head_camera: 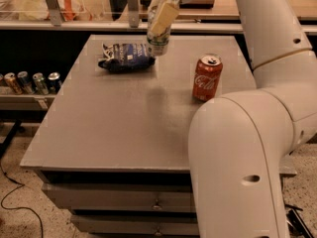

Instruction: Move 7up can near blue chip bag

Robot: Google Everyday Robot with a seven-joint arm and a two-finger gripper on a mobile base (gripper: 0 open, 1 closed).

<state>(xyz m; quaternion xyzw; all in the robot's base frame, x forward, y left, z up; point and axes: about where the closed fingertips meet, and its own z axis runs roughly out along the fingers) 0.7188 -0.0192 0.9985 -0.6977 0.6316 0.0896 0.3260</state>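
White robot arm (247, 148) fills the right, over a grey surface (124, 128). Upper centre: the blue chip bag (126, 58), and just right of it the hand (161, 20), closed around the 7up can (157, 44). Lowered leftward, the can could catch the bag and topple.

Lab-like workroom: grey drawer table (114, 128); row of cans (32, 82) shelved left; hand (161, 21) holds 7up can (157, 46) at table's back.
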